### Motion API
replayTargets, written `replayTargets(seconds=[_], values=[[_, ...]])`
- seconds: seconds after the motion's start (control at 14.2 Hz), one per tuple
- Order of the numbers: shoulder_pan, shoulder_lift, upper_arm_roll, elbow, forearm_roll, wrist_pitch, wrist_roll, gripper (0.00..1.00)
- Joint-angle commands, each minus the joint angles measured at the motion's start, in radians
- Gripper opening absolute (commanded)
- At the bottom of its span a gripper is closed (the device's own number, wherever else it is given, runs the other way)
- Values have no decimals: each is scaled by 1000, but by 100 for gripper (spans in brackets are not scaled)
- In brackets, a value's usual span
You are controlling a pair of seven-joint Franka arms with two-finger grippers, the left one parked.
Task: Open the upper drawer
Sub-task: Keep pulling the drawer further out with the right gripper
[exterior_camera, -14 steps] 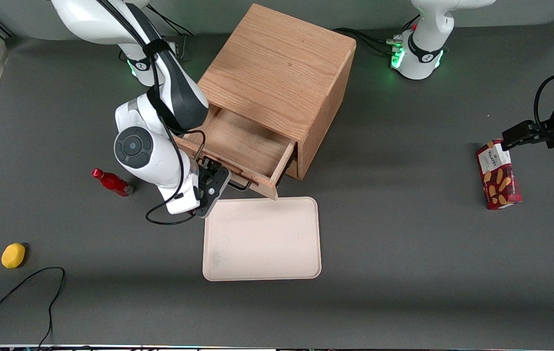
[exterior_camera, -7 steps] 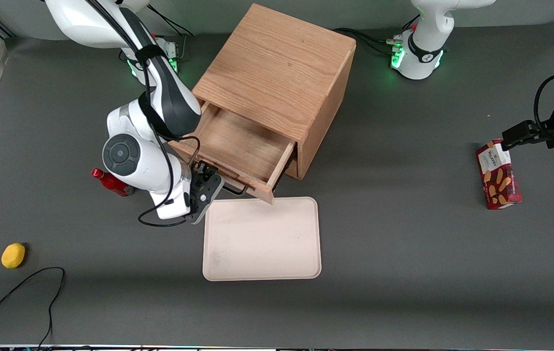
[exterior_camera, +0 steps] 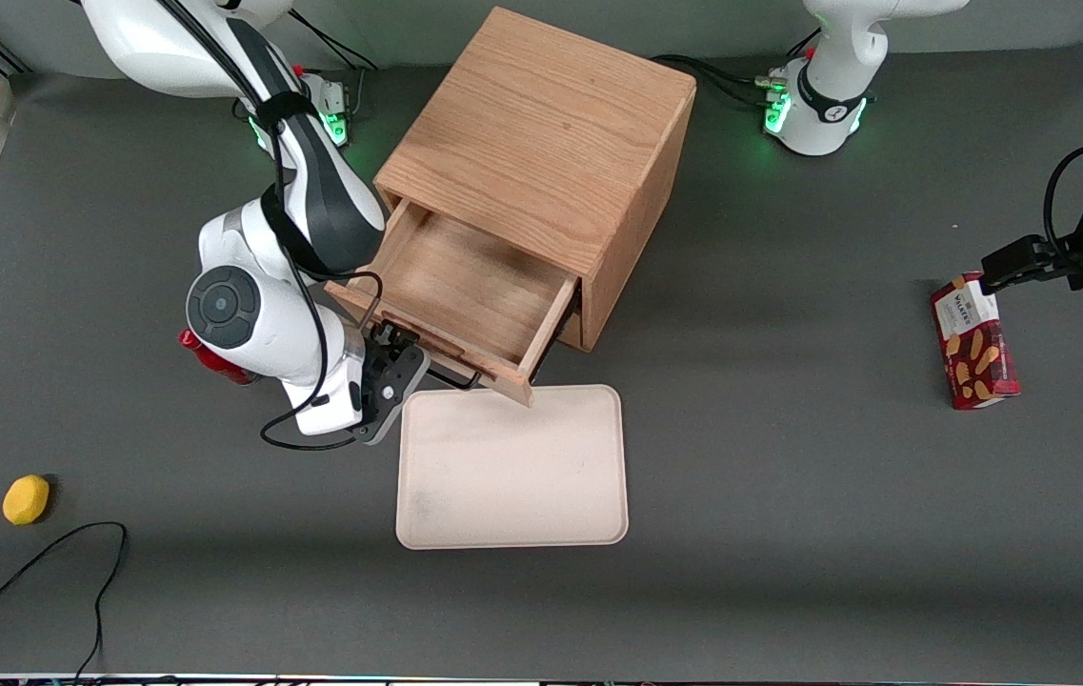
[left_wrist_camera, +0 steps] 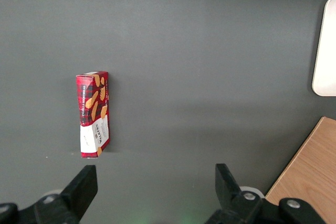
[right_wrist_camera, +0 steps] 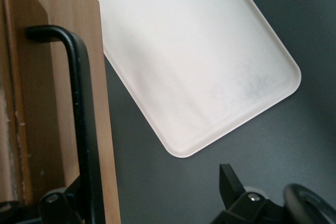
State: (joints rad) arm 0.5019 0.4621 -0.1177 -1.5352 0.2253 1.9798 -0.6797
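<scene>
The upper drawer (exterior_camera: 465, 305) stood pulled well out of the cabinet (exterior_camera: 541, 143) above the tray (exterior_camera: 512, 467) – the claw (exterior_camera: 400, 349) sat at its black handle (right_wrist_camera: 79, 124), fingers spread with the bar between them, still pulling the drawer open, not gripping.

Lighting: even, diffuse, overhead; soft shadows are cast on the desk (exterior_camera: 789, 534). Focus: sharp throughout; faint glare is seen on the tray (right_wrist_camera: 199, 61).

cream tray (exterior_camera: 512, 467), red bottle (exterior_camera: 215, 362), yellow lemon (exterior_camera: 26, 499), biscuit box (exterior_camera: 973, 343) on grey table (exterior_camera: 789, 534)
</scene>
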Motion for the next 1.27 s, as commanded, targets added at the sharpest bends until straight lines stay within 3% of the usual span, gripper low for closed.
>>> replayTargets(seconds=[0.0,1.2], values=[[-19,35,3,52,12,-12,-64,100],[-86,95,7,139,16,-45,-118,100]])
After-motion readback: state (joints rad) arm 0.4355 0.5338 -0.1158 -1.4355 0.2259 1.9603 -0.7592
